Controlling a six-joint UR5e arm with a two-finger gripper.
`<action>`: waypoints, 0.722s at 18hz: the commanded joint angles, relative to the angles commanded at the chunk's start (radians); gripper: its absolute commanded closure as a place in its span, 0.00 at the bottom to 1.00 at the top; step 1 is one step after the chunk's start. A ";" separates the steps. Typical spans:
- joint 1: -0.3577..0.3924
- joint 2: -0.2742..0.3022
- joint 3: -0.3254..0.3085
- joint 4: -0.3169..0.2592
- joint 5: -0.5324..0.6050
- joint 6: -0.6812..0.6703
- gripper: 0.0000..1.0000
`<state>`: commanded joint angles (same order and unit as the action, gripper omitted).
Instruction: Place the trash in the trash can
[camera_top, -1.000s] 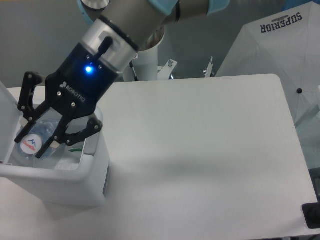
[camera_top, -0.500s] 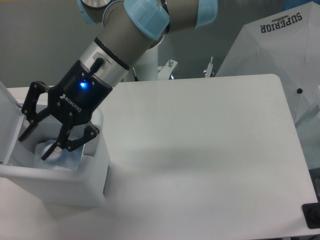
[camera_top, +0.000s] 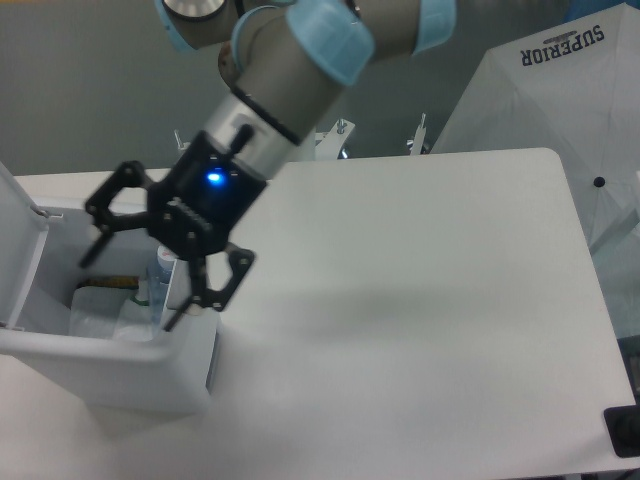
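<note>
Open, empty pincer (camera_top: 130, 288) above the trash can (camera_top: 120, 365), fingers spread wide.

Nearest, below and left of the pincer: white trash can on the white table (camera_top: 420, 300), lid (camera_top: 20, 250) hinged up at left. Inside, just under the fingers: clear water bottle (camera_top: 160, 280), standing roughly upright with its long axis near vertical, white cap visible. Beyond and right: bare tabletop, then grey wall (camera_top: 90, 80) and a white "SUPERIOR" umbrella (camera_top: 560, 110).

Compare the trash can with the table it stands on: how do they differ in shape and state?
The trash can is a boxy open container with its lid raised and trash inside; the table is a flat slab, bare where visible. The trash can sits at the table's left edge. Both are white.
</note>
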<state>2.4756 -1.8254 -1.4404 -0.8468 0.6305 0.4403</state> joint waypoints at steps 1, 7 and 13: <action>0.023 -0.003 -0.002 0.000 0.000 -0.002 0.00; 0.170 -0.058 -0.002 -0.002 0.008 0.011 0.00; 0.238 -0.080 -0.075 -0.003 0.142 0.305 0.00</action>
<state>2.7136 -1.9052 -1.5154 -0.8498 0.7726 0.7448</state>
